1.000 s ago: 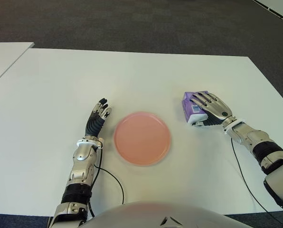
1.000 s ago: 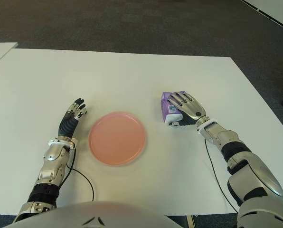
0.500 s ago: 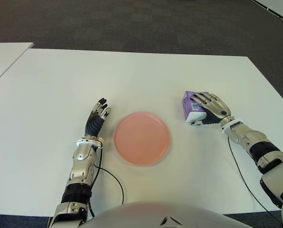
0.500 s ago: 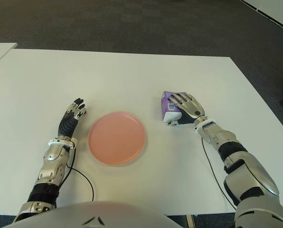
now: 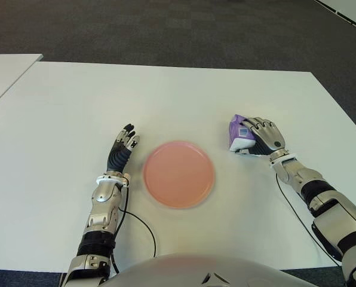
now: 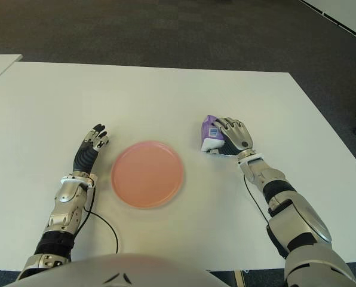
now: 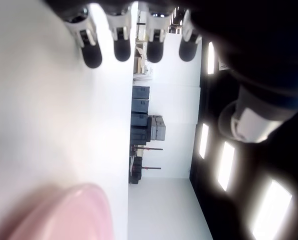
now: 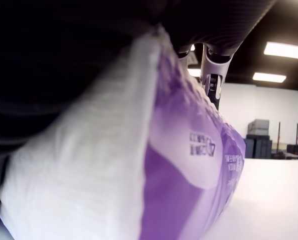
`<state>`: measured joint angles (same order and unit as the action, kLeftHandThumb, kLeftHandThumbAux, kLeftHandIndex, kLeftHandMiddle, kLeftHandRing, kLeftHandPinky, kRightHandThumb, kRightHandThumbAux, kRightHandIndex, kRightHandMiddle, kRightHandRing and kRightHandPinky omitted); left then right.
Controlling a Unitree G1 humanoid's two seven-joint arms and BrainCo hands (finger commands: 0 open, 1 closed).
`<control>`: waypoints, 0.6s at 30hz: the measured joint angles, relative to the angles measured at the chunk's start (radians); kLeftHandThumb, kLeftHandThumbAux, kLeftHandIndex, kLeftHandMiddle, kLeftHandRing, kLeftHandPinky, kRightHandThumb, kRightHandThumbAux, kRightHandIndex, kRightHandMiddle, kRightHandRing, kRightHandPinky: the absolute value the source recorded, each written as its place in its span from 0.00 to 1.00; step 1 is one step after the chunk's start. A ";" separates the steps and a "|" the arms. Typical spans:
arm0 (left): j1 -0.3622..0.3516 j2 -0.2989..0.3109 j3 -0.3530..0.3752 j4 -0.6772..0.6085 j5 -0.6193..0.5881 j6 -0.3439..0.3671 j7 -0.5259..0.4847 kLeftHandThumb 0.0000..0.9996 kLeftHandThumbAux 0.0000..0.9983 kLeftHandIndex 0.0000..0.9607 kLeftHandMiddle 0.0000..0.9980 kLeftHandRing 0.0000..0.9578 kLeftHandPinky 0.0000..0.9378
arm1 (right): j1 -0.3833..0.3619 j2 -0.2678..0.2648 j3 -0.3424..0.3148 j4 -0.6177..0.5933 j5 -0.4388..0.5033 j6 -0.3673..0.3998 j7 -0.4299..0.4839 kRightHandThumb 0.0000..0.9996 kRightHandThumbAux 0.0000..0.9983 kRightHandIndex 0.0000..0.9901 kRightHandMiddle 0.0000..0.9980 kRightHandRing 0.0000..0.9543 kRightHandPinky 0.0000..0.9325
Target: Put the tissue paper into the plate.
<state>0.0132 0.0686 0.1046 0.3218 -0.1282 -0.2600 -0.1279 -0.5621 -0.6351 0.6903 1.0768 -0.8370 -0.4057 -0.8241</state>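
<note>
The tissue paper is a purple and white soft pack (image 5: 240, 135), tipped up on the white table (image 5: 166, 95) to the right of the plate. My right hand (image 5: 260, 136) is curled around it, fingers over its top; the right wrist view shows the pack (image 8: 154, 165) pressed against the palm. The pink round plate (image 5: 178, 173) lies flat in the middle of the table with nothing in it. My left hand (image 5: 123, 147) shows beside the plate on its left, fingers stretched out and holding nothing.
A second white table (image 5: 5, 69) stands at the far left. Dark carpet (image 5: 166, 30) lies beyond the table's far edge. A thin black cable (image 5: 139, 224) runs along the left forearm.
My right hand has closed its fingers around the tissue pack and tilted it up, shifting slightly toward the plate. The left hand and plate have not moved.
</note>
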 measured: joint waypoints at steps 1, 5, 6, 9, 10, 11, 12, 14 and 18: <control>0.000 0.000 0.000 0.000 0.000 0.000 0.000 0.00 0.51 0.00 0.00 0.00 0.00 | 0.000 0.004 0.000 0.006 0.000 0.000 -0.010 0.86 0.68 0.42 0.52 0.80 0.80; 0.000 0.000 0.000 0.000 0.000 0.001 0.000 0.00 0.51 0.00 0.00 0.00 0.00 | -0.001 0.018 0.001 0.027 0.000 0.000 -0.045 0.86 0.68 0.41 0.53 0.83 0.84; 0.000 0.000 0.000 0.000 0.000 0.002 0.000 0.00 0.51 0.00 0.00 0.00 0.00 | -0.001 0.022 0.002 0.032 0.000 0.000 -0.054 0.86 0.68 0.41 0.53 0.83 0.84; 0.000 0.000 0.000 0.000 0.000 0.003 0.000 0.00 0.51 0.00 0.00 0.00 0.00 | -0.001 0.030 0.003 0.040 0.000 0.000 -0.076 0.86 0.67 0.41 0.54 0.86 0.87; 0.000 0.000 0.000 0.000 0.000 0.003 0.000 0.00 0.51 0.00 0.00 0.00 0.00 | -0.001 0.033 0.004 0.042 0.000 0.000 -0.082 0.86 0.68 0.41 0.54 0.87 0.88; 0.000 0.000 0.000 0.000 0.000 0.003 0.000 0.00 0.51 0.00 0.00 0.00 0.00 | -0.001 0.035 0.004 0.045 0.000 0.000 -0.089 0.86 0.68 0.41 0.54 0.88 0.89; 0.000 0.000 0.000 0.000 0.000 0.003 0.000 0.00 0.51 0.00 0.00 0.00 0.00 | -0.001 0.037 0.004 0.047 0.000 -0.001 -0.095 0.86 0.68 0.41 0.54 0.88 0.89; 0.000 0.000 0.000 0.000 0.000 0.002 0.000 0.00 0.51 0.00 0.00 0.00 0.00 | 0.000 0.042 0.004 0.049 0.000 -0.002 -0.108 0.86 0.68 0.41 0.55 0.90 0.91; 0.000 -0.001 0.000 -0.001 0.000 0.001 0.000 0.00 0.51 0.00 0.00 0.00 0.00 | 0.003 0.052 0.004 0.049 0.000 -0.003 -0.135 0.86 0.68 0.41 0.55 0.91 0.91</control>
<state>0.0130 0.0681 0.1044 0.3210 -0.1279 -0.2588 -0.1278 -0.5596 -0.5834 0.6948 1.1255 -0.8374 -0.4090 -0.9587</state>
